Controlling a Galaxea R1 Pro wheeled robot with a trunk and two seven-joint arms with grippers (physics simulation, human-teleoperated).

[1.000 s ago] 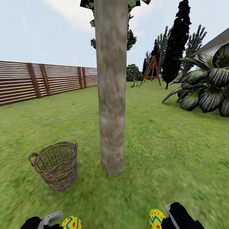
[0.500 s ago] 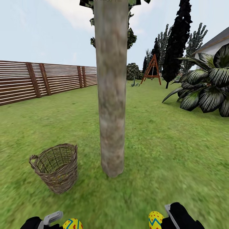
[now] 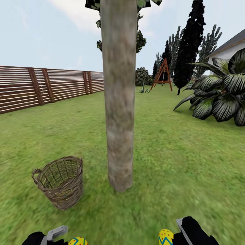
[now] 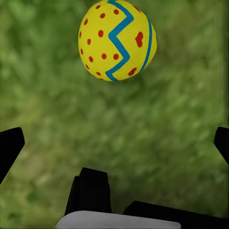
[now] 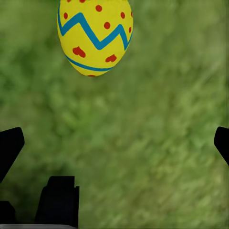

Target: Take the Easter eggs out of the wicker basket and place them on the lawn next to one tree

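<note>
Gaping wide, both end effectors [image 4: 114,143] [image 5: 114,143] clear their eggs [image 4: 117,40] [image 5: 95,36]

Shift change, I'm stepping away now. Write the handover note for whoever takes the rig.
Left gripper: open; one Easter egg lies ahead of its fingers against the grass, not gripped.
Right gripper: open; a second egg likewise ahead of it.
Both eggs are on the near side of the tree; the wicker basket stands upright on the lawn, left of the trunk.
Done, it seems: two eggs out, near the tree.
Left: the third egg. The basket's bottom is hidden, so check there, then place it by the same tree.
</note>
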